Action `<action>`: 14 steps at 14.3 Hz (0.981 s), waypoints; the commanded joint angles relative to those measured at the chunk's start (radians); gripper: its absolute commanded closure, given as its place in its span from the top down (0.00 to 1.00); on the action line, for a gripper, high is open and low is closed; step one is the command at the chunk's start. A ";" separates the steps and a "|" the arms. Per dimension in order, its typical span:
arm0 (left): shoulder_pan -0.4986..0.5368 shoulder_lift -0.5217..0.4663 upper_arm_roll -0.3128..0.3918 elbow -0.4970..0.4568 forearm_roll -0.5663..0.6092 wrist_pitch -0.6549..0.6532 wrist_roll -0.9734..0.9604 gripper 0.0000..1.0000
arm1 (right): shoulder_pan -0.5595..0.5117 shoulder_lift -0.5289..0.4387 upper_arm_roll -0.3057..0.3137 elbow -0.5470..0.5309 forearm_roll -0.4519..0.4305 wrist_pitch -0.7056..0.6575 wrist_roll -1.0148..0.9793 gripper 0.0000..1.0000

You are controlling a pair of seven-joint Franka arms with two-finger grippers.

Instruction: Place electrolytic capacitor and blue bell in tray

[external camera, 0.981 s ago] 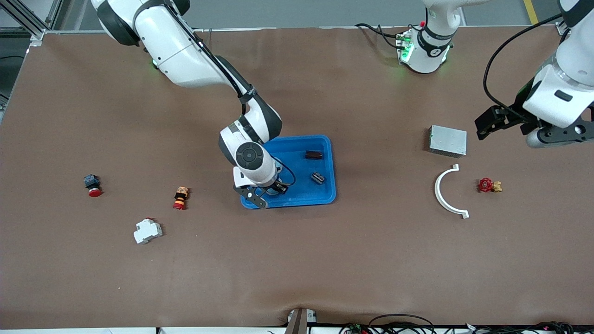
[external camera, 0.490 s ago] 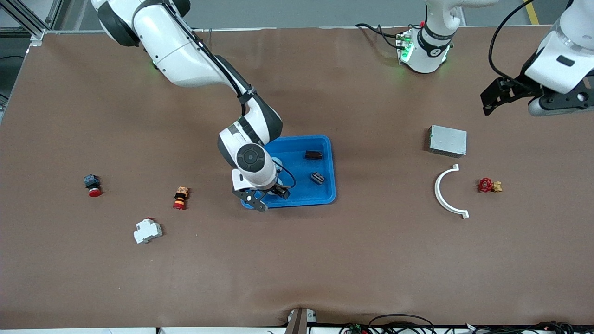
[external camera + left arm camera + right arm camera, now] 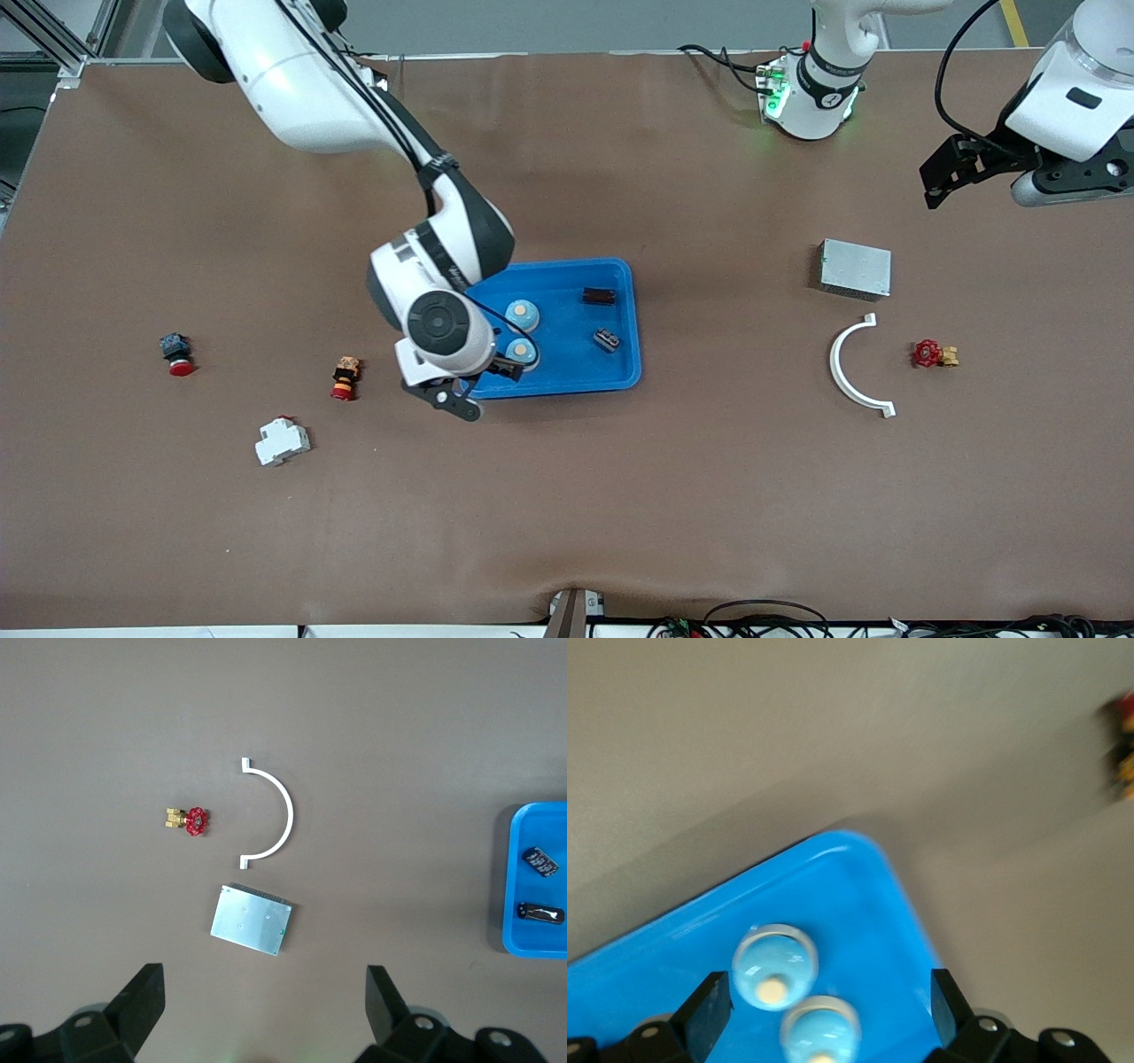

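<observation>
**Four parts in the tray, right gripper empty over its corner**

Four small parts lie in the tray (image 3: 620, 275): two pale blue bells and two dark pieces. By size, the table (image 3: 567, 496) comes first, brown and wide, then the bright-blue tray at its middle. The right arm reaches down from its base to the tray's corner toward its own end of the table, and the right gripper (image 3: 456, 390) hangs over that corner, jaws spread wide and holding nothing. The left gripper (image 3: 952, 173) waits, high over the left arm's end of the table, jaws wide and empty as well.

Now the small things. One blue bell (image 3: 522, 313) sits farther from the front camera, the second bell (image 3: 521, 352) just beside it and nearer. A dark cylinder (image 3: 599, 295), likely the electrolytic capacitor, lies toward the left arm's end of the tray, with a small dark block (image 3: 607, 339) near it.

The placing step looks done, judged from how things lie. The next move calls only for swinging the right gripper, already clear of the raised rim, away toward its own end of the table, without nudging the bells.
</observation>
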 commanded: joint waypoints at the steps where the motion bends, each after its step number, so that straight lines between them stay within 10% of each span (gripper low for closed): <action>1: -0.008 0.004 -0.002 0.009 -0.018 -0.014 0.014 1.00 | -0.092 -0.103 0.006 -0.025 -0.015 -0.115 -0.195 1.00; 9: -0.005 -0.002 -0.002 0.014 -0.018 -0.052 0.008 1.00 | -0.423 -0.247 0.006 -0.054 -0.022 -0.193 -0.878 1.00; 14: -0.006 -0.003 -0.004 0.015 -0.018 -0.052 0.010 1.00 | -0.573 -0.333 0.008 -0.066 -0.009 -0.184 -0.894 1.00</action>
